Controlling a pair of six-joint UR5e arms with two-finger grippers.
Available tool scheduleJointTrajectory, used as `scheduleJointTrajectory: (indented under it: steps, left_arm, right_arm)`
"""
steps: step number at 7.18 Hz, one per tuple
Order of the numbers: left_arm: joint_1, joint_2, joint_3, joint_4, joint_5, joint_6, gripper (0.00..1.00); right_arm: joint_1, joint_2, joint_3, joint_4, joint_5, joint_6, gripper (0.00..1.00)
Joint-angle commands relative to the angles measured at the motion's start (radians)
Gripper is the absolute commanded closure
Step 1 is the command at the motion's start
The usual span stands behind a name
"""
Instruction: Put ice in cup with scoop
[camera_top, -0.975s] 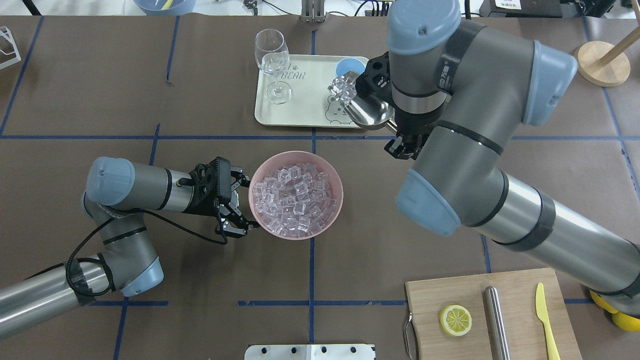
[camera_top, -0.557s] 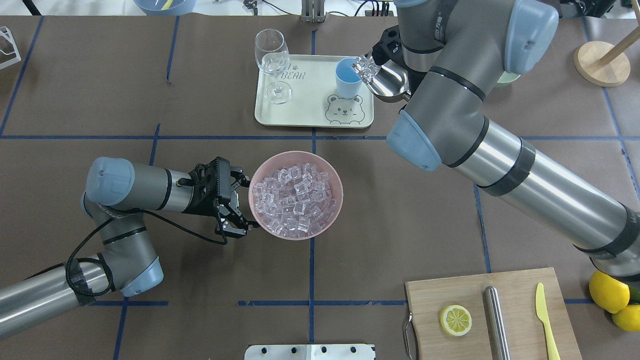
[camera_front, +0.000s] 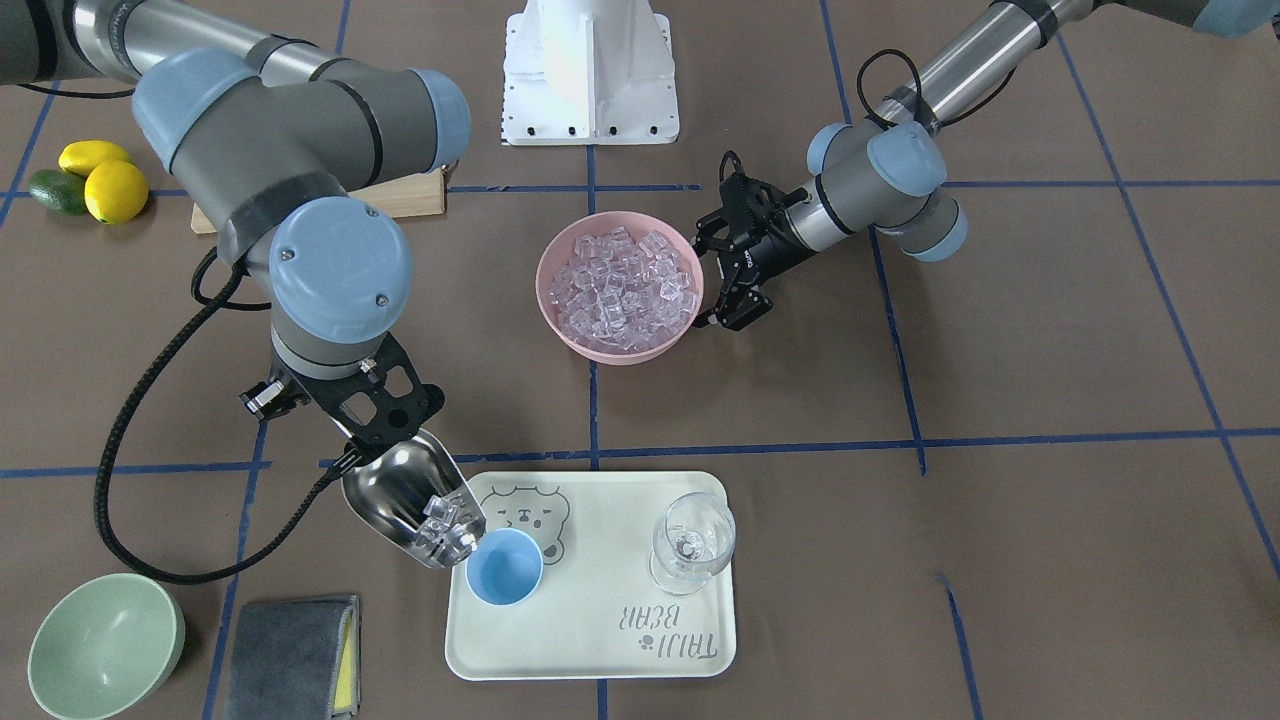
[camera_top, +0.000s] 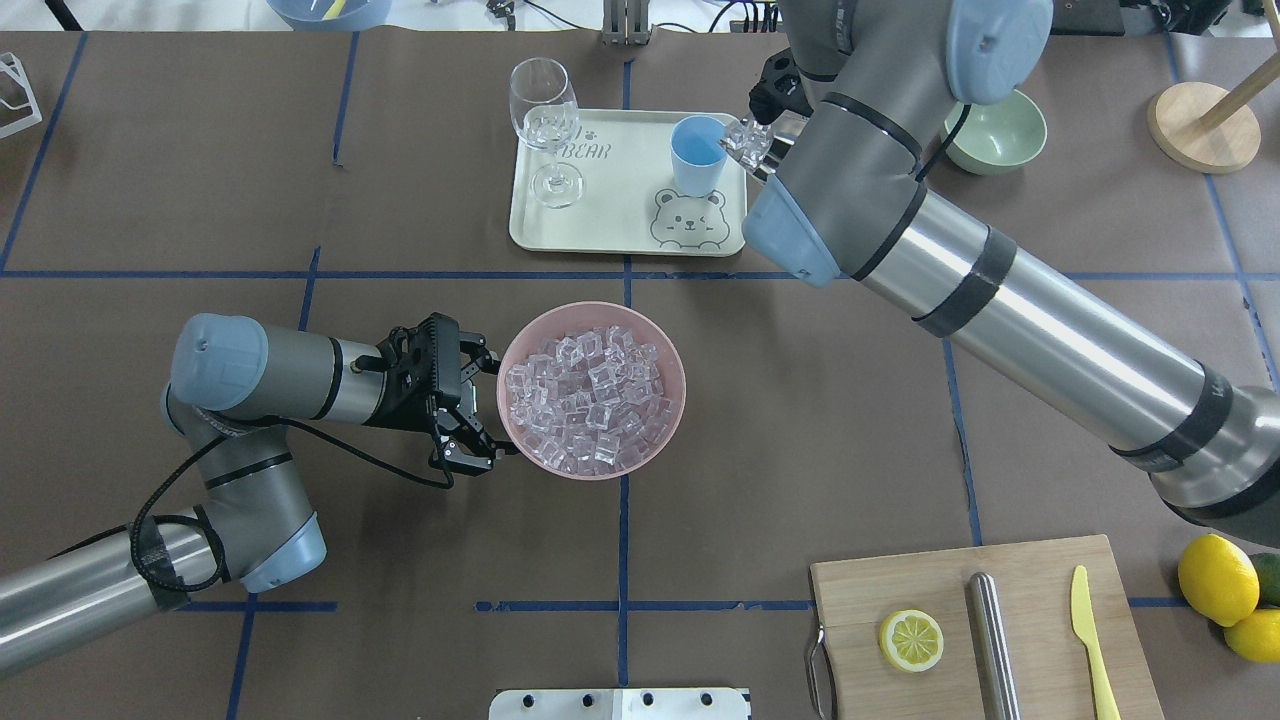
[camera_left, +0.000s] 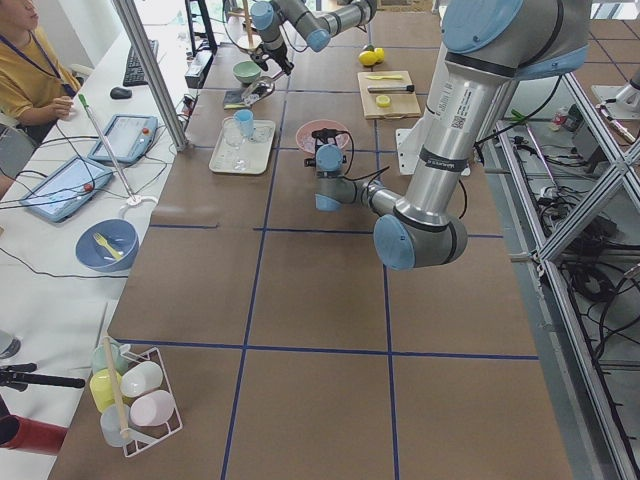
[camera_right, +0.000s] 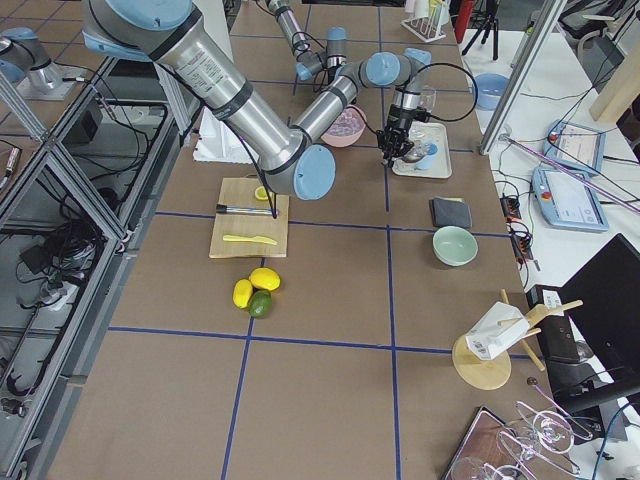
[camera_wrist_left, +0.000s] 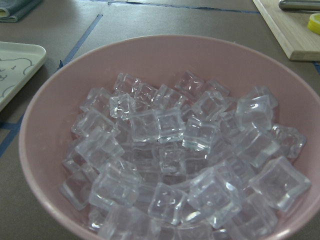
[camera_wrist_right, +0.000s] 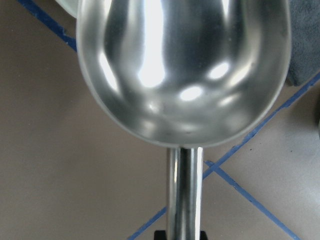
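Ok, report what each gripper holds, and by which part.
Right gripper: the scoop, by its rod handle. Left gripper: nothing, jaws open beside the pink bowl.

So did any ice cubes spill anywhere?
Nothing looks spilled. The ice sits at the lip of the tilted scoop, right beside the cup, and the rest is in the pink bowl.

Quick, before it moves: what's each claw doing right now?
Left claw: open, empty, beside the pink bowl.
Right claw: closed on the scoop handle; ice in its trough.
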Motion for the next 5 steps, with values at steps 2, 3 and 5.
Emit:
scheduleJointTrajectory:
  steps: [2, 3, 5]
  left_arm:
    - [0.001, 0.001, 0.000, 0.000, 0.000, 0.000, 0.01]
    - [0.000, 0.001, 0.000, 0.000, 0.000, 0.000, 0.01]
    - [0.000, 0.001, 0.000, 0.000, 0.000, 0.000, 0.01]
  right_arm:
    - [0.004, 0.083, -0.066, -0.136, -0.046, -0.110, 1.00]
    - [0.009, 0.100, -0.089, -0.147, -0.045, -0.131, 1.00]
    - [0.010, 0.107, -0.097, -0.147, -0.042, -0.133, 1.00]
